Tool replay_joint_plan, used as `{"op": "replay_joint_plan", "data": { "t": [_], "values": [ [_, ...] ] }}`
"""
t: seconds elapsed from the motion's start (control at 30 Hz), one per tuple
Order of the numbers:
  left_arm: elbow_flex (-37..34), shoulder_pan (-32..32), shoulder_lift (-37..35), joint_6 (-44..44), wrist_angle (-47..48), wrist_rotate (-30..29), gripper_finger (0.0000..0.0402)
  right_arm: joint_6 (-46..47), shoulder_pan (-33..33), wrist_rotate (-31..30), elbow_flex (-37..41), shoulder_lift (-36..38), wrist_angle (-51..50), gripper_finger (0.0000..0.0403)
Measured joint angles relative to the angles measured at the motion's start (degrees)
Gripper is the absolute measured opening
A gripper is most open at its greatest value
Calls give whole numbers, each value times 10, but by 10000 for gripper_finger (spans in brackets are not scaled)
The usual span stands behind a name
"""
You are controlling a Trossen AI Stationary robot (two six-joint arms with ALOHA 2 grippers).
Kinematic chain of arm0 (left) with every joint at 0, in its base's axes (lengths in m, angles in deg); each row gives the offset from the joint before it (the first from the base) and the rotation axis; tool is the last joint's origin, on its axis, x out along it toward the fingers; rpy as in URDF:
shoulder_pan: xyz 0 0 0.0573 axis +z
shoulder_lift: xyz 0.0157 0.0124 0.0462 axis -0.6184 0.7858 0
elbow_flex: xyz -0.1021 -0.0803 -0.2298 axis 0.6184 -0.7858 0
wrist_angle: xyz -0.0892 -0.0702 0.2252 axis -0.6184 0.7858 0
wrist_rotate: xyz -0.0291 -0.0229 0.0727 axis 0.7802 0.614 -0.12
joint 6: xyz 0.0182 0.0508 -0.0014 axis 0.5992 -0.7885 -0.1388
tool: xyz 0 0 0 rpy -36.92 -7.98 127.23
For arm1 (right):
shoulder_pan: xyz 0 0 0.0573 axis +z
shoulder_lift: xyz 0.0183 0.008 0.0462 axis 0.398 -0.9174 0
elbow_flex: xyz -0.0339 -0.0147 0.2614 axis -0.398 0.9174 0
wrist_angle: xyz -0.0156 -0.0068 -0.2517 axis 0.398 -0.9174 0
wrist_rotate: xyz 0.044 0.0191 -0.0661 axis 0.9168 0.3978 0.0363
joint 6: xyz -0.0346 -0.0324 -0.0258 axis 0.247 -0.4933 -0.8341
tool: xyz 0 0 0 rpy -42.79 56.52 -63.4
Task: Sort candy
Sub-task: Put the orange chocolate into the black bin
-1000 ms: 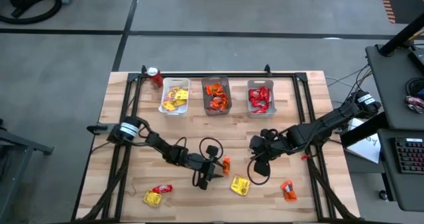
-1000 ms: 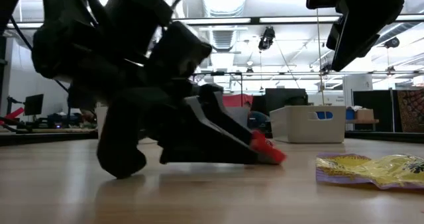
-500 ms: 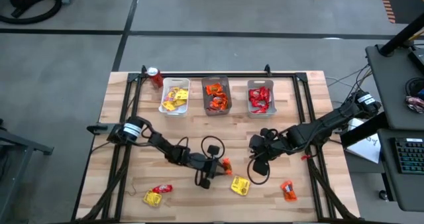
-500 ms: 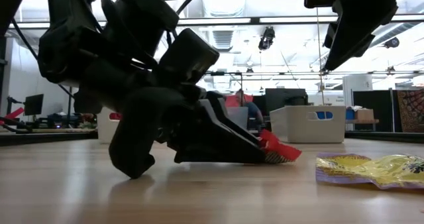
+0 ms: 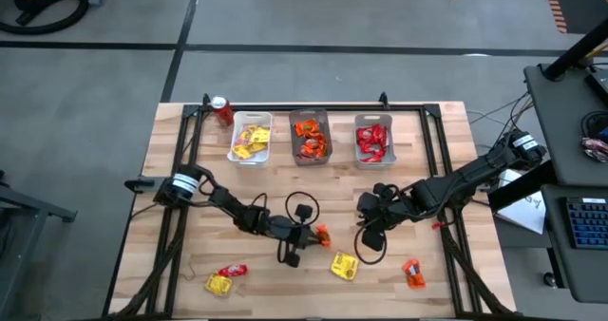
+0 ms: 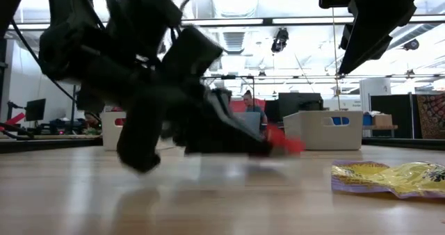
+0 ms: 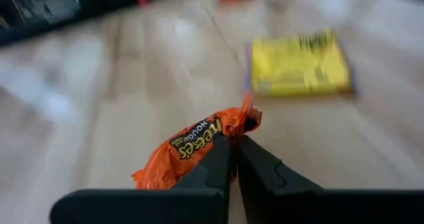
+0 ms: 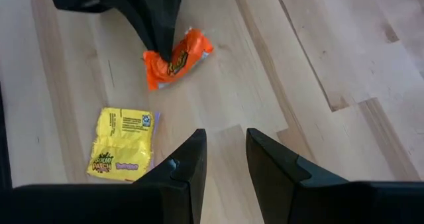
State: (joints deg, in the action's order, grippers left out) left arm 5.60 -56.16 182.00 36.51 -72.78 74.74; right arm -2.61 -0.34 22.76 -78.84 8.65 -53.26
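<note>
My left gripper (image 5: 313, 234) is shut on an orange candy packet (image 7: 192, 148) at the table's middle, toward the near edge. In the low view the packet (image 6: 285, 142) shows red at the fingertips. My right gripper (image 8: 225, 154) hangs open above the table, just to the right of the packet, with nothing between its fingers. A yellow candy packet (image 5: 344, 266) lies flat on the table nearer the front edge. It also shows in the left wrist view as a yellow packet (image 7: 298, 63). My left gripper pinches the orange packet between its two fingers (image 8: 159, 38), close to one crimped end (image 7: 246, 123). The fingers slant down at it from the table's left side. The packet sticks out past the fingertips and sits just above the tabletop in the low view.
Three bins stand in a row at the far edge, holding yellow (image 5: 251, 138), orange (image 5: 310, 137) and red (image 5: 374, 139) candy. A red soda can (image 5: 222, 110) stands left of them. More packets lie near the front: an orange one (image 5: 412, 272), a red one (image 5: 233, 270) and a yellow one (image 5: 218, 284).
My left gripper has shut its fingers on the orange packet, which lay on the table between them. It has then risen a little, taking the packet's end up off the wood. My right gripper has kept still.
</note>
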Motion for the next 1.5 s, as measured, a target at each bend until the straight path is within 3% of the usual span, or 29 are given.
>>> {"op": "replay_joint_plan", "data": {
  "t": [0.23, 0.37, 0.47, 0.6, 0.73, 1.03, 1.1, 1.23, 1.5],
  "values": [
    [-33, 9, -85, -31, 15, -4, 0, 0, 0, 0, 0, 0, 0, 98],
    [-56, 20, -151, -35, 23, -45, 0, -1, 0, 0, 0, 0, 9, 98],
    [-64, 32, -205, -44, 72, -104, 0, -4, 0, 0, 0, 0, 21, 98],
    [-57, 60, -264, -48, 149, -240, 0, -10, 0, 0, 0, 0, 29, 98],
    [-41, 112, -298, 5, 227, -327, 0, -10, 0, 0, 0, 0, 28, 98],
    [79, 238, -284, 128, 429, -307, 0, -14, 0, -12, 0, 0, 25, 98],
    [120, 257, -270, 131, 485, -298, 0, -19, 0, -14, 0, 0, 25, 98],
    [185, 295, -240, 131, 569, -224, 0, -22, -1, -15, 0, 0, 24, 98],
    [276, 336, -165, 100, 673, -201, 0, -23, 0, -14, 0, 0, 23, 98]
  ]
}}
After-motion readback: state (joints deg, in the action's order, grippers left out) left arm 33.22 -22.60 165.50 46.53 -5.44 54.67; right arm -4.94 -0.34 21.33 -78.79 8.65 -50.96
